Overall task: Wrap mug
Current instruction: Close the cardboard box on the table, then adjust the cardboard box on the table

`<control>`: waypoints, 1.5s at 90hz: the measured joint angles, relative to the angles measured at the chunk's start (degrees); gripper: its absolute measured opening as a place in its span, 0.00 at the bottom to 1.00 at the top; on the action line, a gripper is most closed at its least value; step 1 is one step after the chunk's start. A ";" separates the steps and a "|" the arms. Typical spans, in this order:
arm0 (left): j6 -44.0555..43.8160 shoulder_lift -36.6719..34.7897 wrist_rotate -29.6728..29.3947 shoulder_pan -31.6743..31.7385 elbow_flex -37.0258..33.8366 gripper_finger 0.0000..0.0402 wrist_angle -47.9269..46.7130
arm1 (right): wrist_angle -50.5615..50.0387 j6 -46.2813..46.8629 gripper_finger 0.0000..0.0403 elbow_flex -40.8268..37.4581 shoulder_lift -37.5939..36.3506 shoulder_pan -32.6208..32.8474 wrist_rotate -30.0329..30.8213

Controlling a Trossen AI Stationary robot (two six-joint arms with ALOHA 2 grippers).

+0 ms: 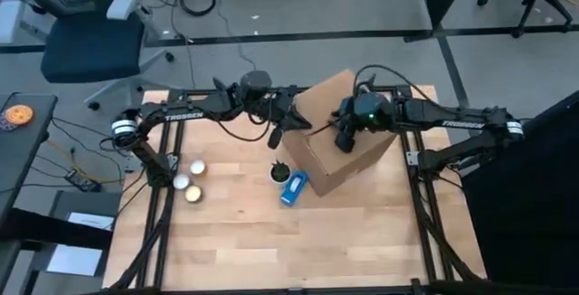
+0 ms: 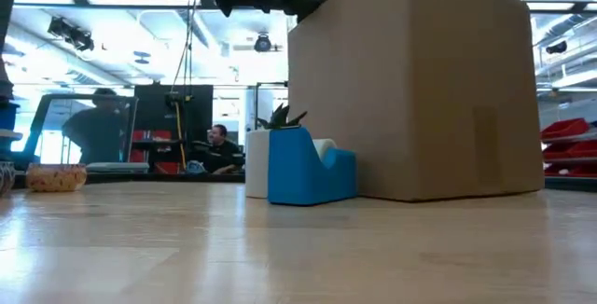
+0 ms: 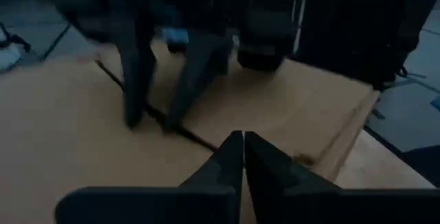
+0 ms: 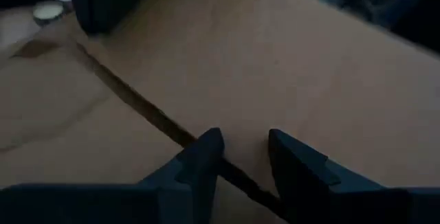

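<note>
From above, we see a closed cardboard box (image 1: 348, 132) standing on the wooden desk (image 1: 271, 241). Both arms reach over it: the left tool (image 1: 291, 121) sits at the box's left edge, the right tool (image 1: 347, 136) over the middle of its top. Just beside the box's front left corner lie a blue tape dispenser (image 1: 293, 188) and a small potted plant (image 1: 280, 172). Three small round tins (image 1: 189, 180) lie near the left side of the desk. We find no mug in sight anywhere.

At desk height, the box (image 2: 415, 89) rises behind the tape dispenser (image 2: 306, 166), with the plant (image 2: 280, 117) just behind it. A person (image 2: 216, 147) sits in the room beyond.

In the left wrist view, our left tool (image 3: 243, 157) has its fingers pressed together over the box top (image 3: 69, 135), by the flap seam (image 3: 165, 121).

In the right wrist view, the right tool (image 4: 244, 157) has its fingers spread slightly, straddling the seam (image 4: 137, 107) and holding nothing.
</note>
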 joint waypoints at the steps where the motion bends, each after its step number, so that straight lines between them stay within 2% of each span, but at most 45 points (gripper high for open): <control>1: 0.00 -0.14 0.01 0.01 0.15 0.00 -0.03 | 0.08 0.31 0.27 -0.27 0.22 -0.17 -0.64; 14: 0.07 -3.11 0.24 0.04 1.43 0.00 0.42 | -0.07 3.10 0.27 -1.47 1.99 -3.39 -9.68; 26: 0.65 -7.29 0.32 0.01 1.61 0.00 -2.85 | -1.02 3.77 0.27 -1.88 1.94 -4.58 -13.82; 42: 4.68 -13.59 0.31 0.06 1.70 0.00 -13.09 | -3.13 1.08 0.27 2.03 -0.52 -4.61 -12.15; 57: 4.84 -16.58 -0.31 0.04 1.70 0.00 -19.85 | -1.22 -2.82 0.24 9.47 -4.74 -3.18 -10.67; 75: 4.81 -16.55 -5.73 0.01 0.28 0.00 -25.53 | -1.91 -2.77 0.22 15.76 -8.44 -2.44 -10.07; 104: 5.23 -16.82 -5.95 -1.01 -1.38 0.00 -32.42 | -4.27 -5.04 0.20 17.80 -12.37 -2.25 -10.36; 113: 7.07 -17.41 -5.66 -2.67 -1.67 0.00 -36.99 | -7.92 -7.15 0.19 17.29 -12.78 -0.29 -11.31; 120: 7.72 -19.17 -4.61 -4.38 -4.26 0.00 -37.75 | -6.72 -9.43 0.19 14.93 -14.28 3.12 -16.28; 126: 7.61 -21.22 -4.36 -6.21 -7.09 0.00 -36.69 | -3.18 -9.70 0.19 12.45 -15.86 6.82 -19.40; 135: 4.96 -25.39 -4.32 -9.31 -13.29 0.00 -32.02 | 0.49 -9.27 0.19 7.98 -18.36 13.07 -19.91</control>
